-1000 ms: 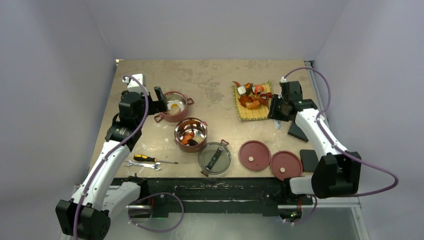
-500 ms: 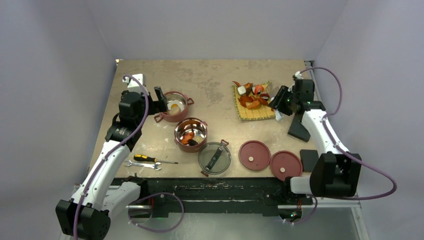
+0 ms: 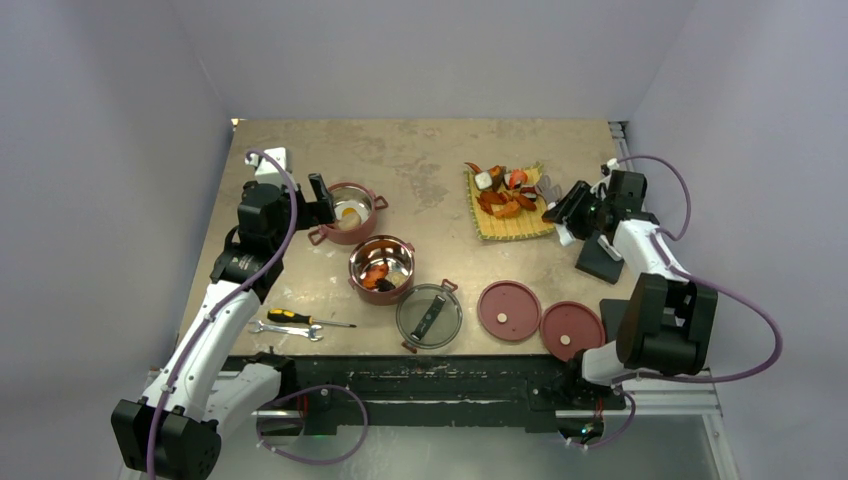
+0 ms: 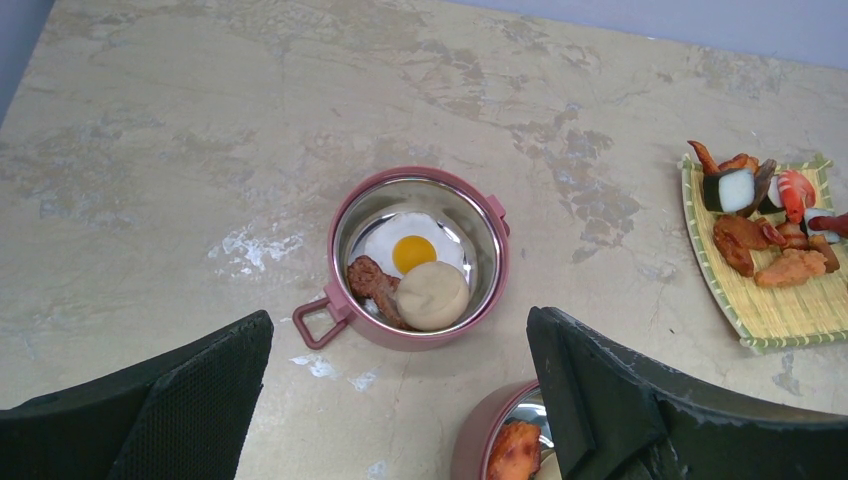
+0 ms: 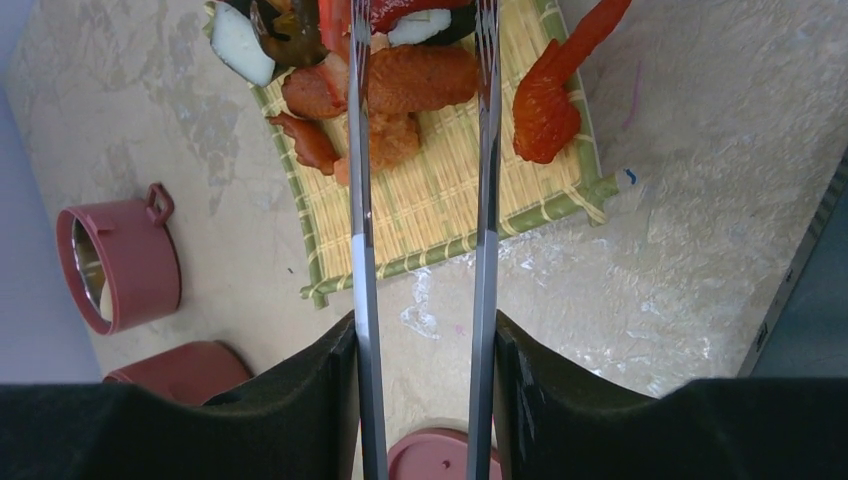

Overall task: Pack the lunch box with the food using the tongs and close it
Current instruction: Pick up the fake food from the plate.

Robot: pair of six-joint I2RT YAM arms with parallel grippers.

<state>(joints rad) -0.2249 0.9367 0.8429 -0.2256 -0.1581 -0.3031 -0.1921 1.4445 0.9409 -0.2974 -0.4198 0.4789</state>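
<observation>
Right of mat (image 5: 450, 190), right hand (image 3: 562, 209) slanting down, clamping tongs (image 5: 360, 250) over food (image 5: 415, 80).

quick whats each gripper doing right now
left gripper: open, holding nothing
right gripper: closed on the tongs

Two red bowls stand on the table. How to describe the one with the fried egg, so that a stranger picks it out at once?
On the left half of the table, two dusty-red bowls stand close together. The egg bowl is the rear one of the pair. Unlike the near bowl, which holds orange pieces, it holds a fried egg and a beige bun.
</observation>
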